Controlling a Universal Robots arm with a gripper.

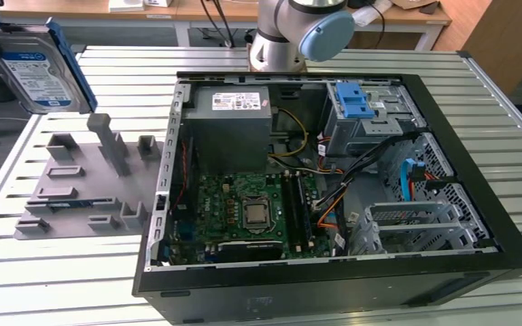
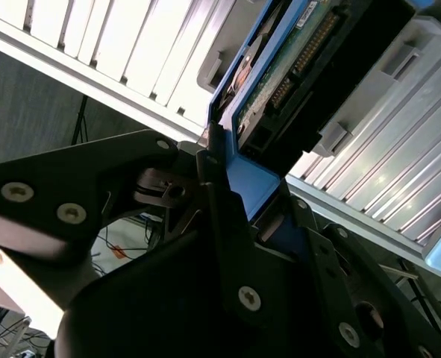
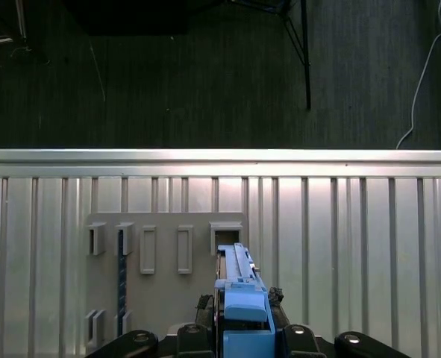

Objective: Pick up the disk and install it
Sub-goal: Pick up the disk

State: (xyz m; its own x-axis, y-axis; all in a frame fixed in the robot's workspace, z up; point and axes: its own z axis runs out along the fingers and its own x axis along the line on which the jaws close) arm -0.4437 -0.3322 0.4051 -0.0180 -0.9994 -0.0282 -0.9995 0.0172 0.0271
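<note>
the disk (image 1: 35, 71) carries a white label with a blue band along its upper part and rows of fine dark print. a white sticker with print also sits on top of the psu (image 1: 229, 125) inside the open case (image 1: 334, 288).

the disk is a flat silver slab in a blue plastic carrier. in the exterior view it hangs in the air at the exterior view's far left, standing nearly on edge with its label side towards the camera, above the far end of the grey fixture (image 1: 79, 183) and clear of the slatted table (image 1: 62, 272). in the second wrist view its underside shows a green circuit board and a row of connector pins. in the first wrist view it appears edge-on, over the fixture's row of slots.

the gripper (image 2: 257, 201) is clamped on the disk: in the second wrist view its black fingers (image 2: 220, 209) press on either side of the carrier's blue tab.

the arm (image 1: 288, 34) has its base column behind the case, with a blue-capped joint beside it. the case lies on its side with the board (image 1: 252, 210) exposed and a blue bracket (image 1: 356, 102) in the drive bay.
</note>
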